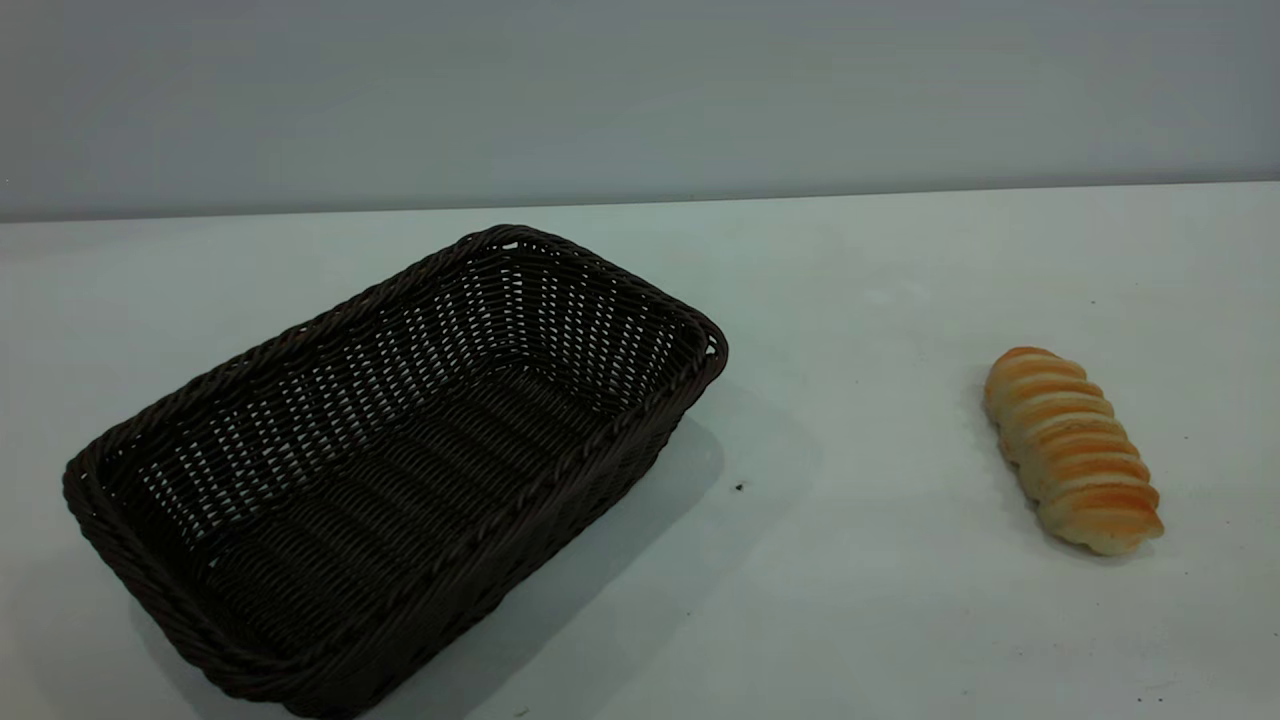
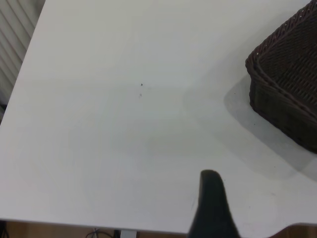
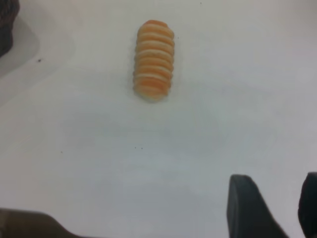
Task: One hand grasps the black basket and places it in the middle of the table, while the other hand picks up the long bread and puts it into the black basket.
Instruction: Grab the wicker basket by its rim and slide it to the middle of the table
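Observation:
The black basket (image 1: 300, 337) stands empty on the left half of the white table (image 1: 860, 290), set at an angle. The long bread (image 1: 1072, 450) lies on the table at the right, well apart from the basket. No gripper shows in the exterior view. In the left wrist view my left gripper (image 2: 265, 203) hovers over bare table near the table's edge, with one finger (image 2: 212, 198) showing and a corner of the basket (image 2: 287, 94) ahead of it. In the right wrist view my right gripper (image 3: 276, 186) is open and empty above the table, with the bread (image 3: 154, 59) ahead of it.
A plain grey wall runs behind the table. A small dark speck (image 1: 739, 487) lies between basket and bread. The table's edge (image 2: 99, 225) shows in the left wrist view, and an edge of the basket (image 3: 6, 25) in the right wrist view.

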